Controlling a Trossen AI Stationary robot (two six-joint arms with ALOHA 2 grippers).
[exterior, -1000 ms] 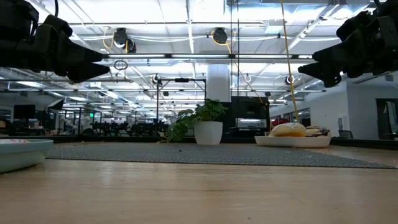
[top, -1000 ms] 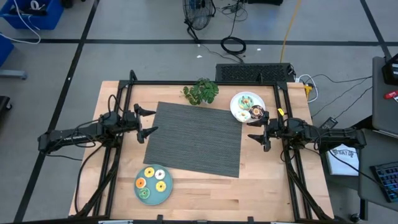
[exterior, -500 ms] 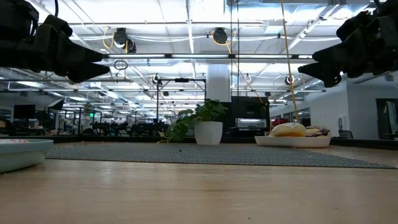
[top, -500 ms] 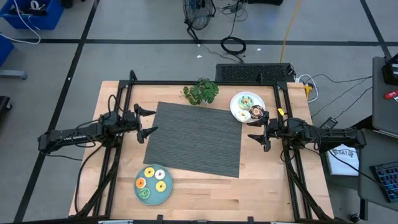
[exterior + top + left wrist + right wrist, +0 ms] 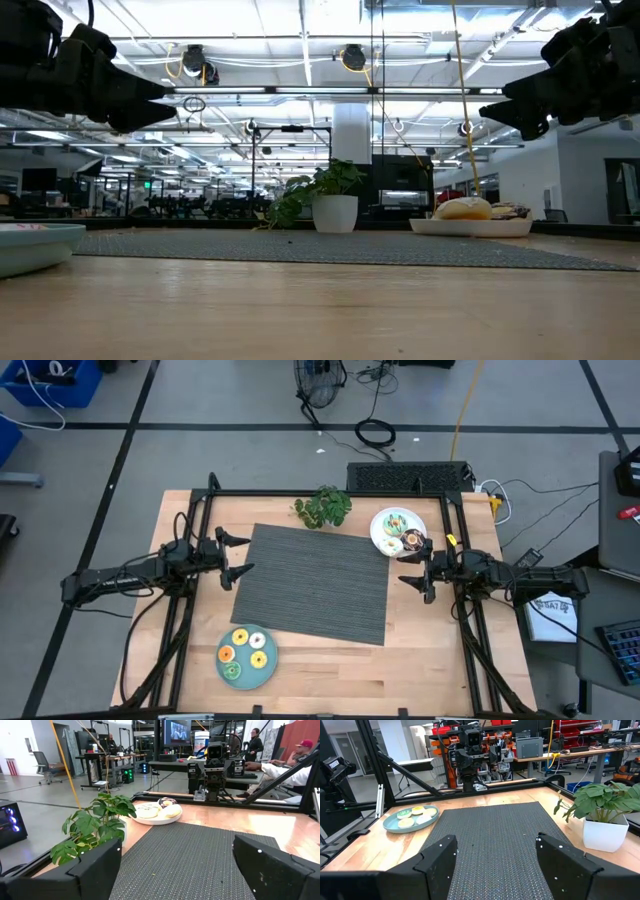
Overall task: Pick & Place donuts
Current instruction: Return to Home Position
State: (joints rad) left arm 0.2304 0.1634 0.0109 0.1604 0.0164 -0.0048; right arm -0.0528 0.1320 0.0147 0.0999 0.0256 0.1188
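From above: five small donuts (image 5: 240, 637) on the teal plate (image 5: 266, 674), off the front-left corner of the mat (image 5: 318, 582); three larger donuts (image 5: 391, 544) on the white plate (image 5: 377, 530), just past the mat's back-right corner. All flat, holes up; round, so no long axis to line up with. Left gripper (image 5: 243, 554) at the mat's left edge, spread wide, right gripper (image 5: 406, 568) at its right edge, part open, both empty.

At table height: both grippers well above the mat; domed tops showing on the white plate.

Wrist views: fingers apart, nothing between.

Probably light, rigid, glossy toys, slick to hold. Best pinched across one side of the ring, one finger through the hole.
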